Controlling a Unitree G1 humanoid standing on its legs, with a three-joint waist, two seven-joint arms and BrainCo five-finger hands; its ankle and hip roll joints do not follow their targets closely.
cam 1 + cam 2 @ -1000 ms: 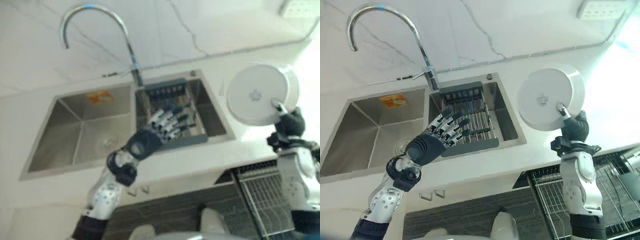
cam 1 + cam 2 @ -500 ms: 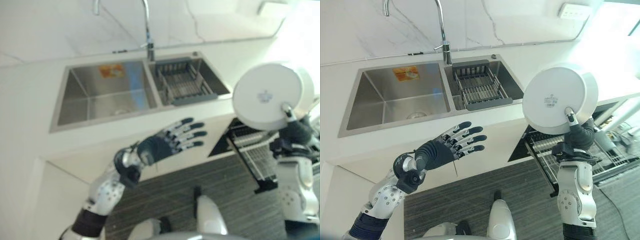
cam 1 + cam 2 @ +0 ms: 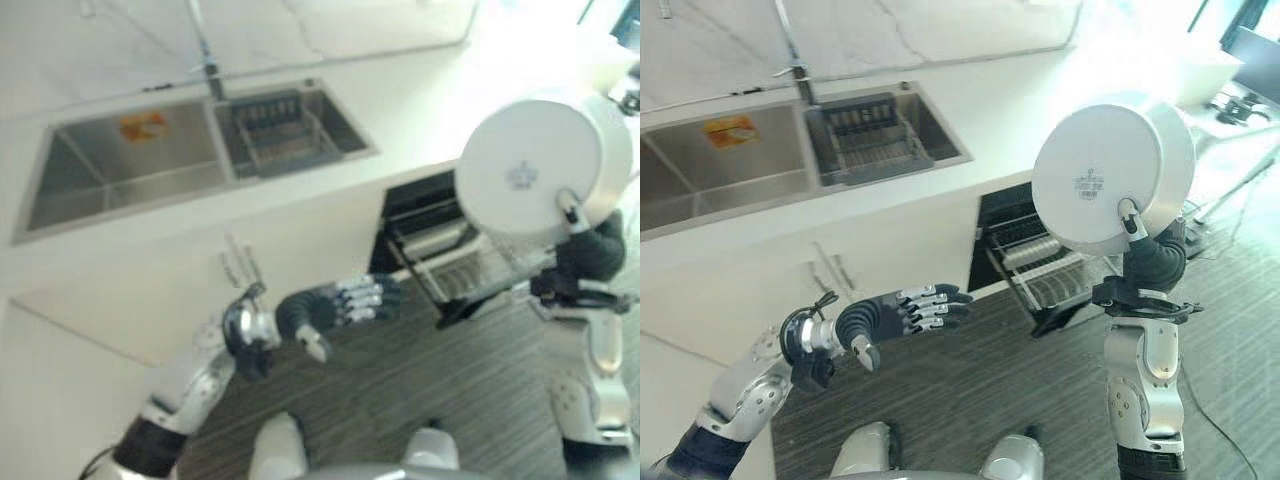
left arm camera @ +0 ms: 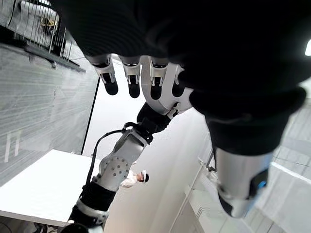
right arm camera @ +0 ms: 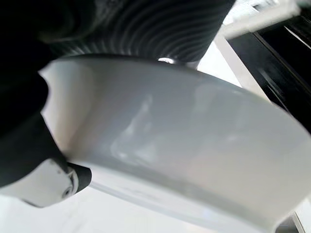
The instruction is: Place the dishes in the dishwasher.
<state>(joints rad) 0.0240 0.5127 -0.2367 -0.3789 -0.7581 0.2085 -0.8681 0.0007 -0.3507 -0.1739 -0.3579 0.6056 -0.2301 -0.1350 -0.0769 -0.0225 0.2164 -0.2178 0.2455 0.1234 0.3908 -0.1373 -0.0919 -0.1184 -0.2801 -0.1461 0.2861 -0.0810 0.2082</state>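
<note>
Gripping one white bowl point(image 3: 1110, 175), right hand point(image 3: 1152, 262) fingers curl; left hand point(image 3: 885, 318) fingers spread, empty.

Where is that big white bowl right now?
The round white bowl is held up on edge by the right hand, on the robot's right, above the open dishwasher rack.

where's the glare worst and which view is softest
Right eye view: the top right corner by the counter is blown out white. Left eye view: softest overall, the sink and left robot hand look hazy. Right wrist view: the bowl is very close and blurred, held by the right robot hand.
</note>
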